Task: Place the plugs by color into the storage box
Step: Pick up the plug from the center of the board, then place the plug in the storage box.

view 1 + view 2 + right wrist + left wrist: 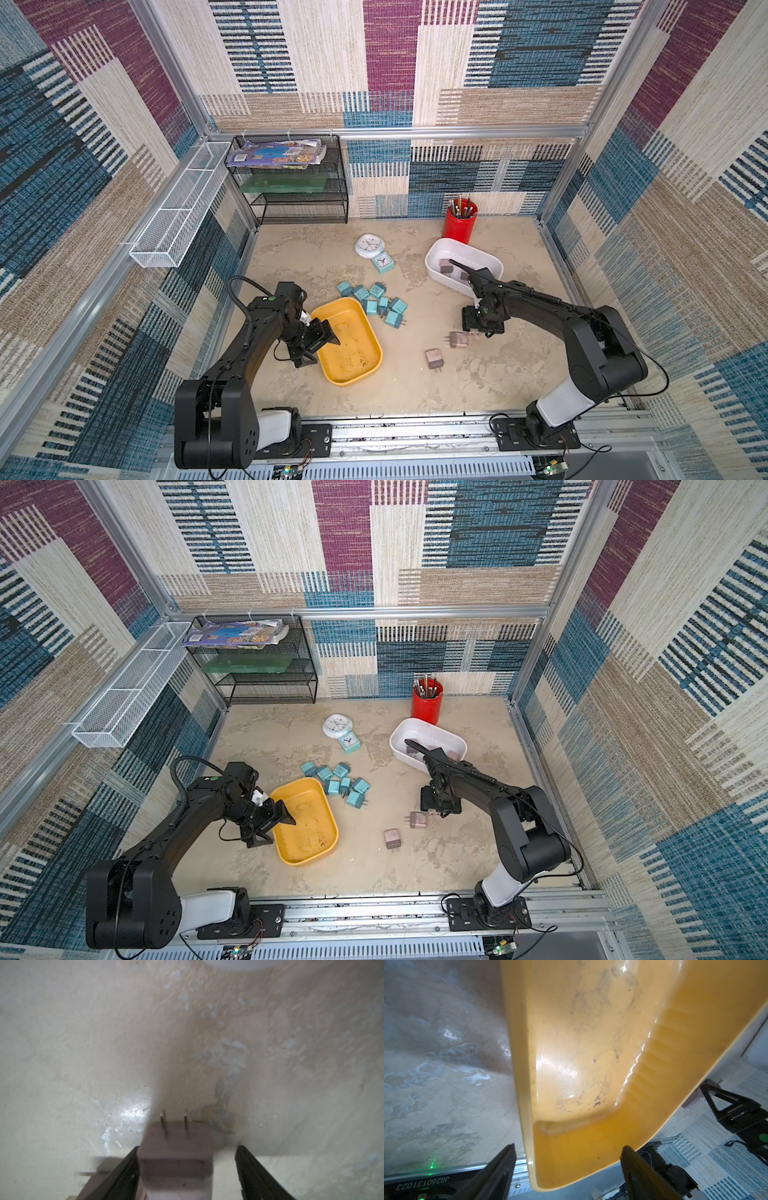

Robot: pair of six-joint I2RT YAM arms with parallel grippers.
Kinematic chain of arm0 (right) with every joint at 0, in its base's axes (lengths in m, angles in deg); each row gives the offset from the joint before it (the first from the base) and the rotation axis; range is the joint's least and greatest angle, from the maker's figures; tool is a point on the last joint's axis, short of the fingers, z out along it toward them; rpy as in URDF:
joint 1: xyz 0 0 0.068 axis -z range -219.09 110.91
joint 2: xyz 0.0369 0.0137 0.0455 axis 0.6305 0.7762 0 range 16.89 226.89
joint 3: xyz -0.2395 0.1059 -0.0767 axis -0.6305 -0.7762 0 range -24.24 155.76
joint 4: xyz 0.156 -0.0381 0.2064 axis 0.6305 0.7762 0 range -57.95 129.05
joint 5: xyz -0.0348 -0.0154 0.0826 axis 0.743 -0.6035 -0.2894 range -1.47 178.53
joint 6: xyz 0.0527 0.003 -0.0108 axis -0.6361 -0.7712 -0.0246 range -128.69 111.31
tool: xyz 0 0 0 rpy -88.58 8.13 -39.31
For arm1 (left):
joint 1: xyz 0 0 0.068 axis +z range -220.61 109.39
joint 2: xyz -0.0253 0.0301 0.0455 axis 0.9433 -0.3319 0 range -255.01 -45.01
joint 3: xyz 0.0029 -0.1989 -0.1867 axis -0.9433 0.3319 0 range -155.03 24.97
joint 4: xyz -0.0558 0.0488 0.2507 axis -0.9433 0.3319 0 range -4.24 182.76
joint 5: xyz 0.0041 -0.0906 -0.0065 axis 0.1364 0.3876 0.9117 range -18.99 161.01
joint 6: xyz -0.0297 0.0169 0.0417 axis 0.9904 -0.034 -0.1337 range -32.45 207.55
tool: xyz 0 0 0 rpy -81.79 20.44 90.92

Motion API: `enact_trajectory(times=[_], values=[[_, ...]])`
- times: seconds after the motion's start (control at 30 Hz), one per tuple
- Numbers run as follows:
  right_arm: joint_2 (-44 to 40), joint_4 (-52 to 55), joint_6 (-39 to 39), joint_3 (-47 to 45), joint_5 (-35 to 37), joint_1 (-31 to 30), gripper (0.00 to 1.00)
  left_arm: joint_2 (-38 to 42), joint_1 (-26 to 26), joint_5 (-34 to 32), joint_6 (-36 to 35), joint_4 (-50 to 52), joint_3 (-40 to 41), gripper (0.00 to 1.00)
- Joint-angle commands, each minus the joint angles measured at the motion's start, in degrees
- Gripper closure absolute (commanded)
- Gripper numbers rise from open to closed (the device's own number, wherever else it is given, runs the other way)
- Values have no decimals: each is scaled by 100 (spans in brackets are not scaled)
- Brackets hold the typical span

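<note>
The left pincer [568, 1147] is hanging released, its jaws straddling the rim of the yellow tub [353, 328] near the desk's left edge. The right pincer [187, 1147] is standing released around a mauve plug [178, 1151], with one finger touching it and the other apart. Two loose plugs [459, 340] are lying nearby. Stored plugs [446, 266] are sitting in the white tub [469, 250] toward the far right corner. The teal plugs [376, 305] are clustering mid-desk.

The only legible marking is the code "JG260131023", in pale letters and upside down on a black casing [415, 1185] in the left wrist view. The dials of the white clock [368, 245] and the teal clock [382, 262], and the magazine covers [276, 153], carry print too small to read.
</note>
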Motion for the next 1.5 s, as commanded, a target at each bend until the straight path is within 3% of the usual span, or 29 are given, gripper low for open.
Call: enact_trajectory(times=[0.0,0.13,0.3,0.47,0.6,0.77,1.0,1.2,1.47], values=[[52,-50,23,46,82,18,31,15,2,34,17,53,7,18],[140,-88,18,49,32,-28,44,-10,2,30,10,53,-13,18],[212,-103,-18,38,-58,-125,43,-20,3,23,17,53,-50,18],[134,70,-155,133,-73,-233,51,-30,3,26,30,40,-76,18],[-343,460,-279,545,-125,-205,54,-10,3,17,69,47,-79,18],[-347,992,-123,1509,-171,72,55,-44,3,8,88,10,-88,18],[852,1057,314,3223,-443,861,56,-80,3,-42,144,7,-124,18],[2111,1116,541,4526,-467,834,56,-32,3,-69,229,17,-120,18],[3215,1080,278,5395,-583,606,55,-67,3,-123,275,37,-114,18]])
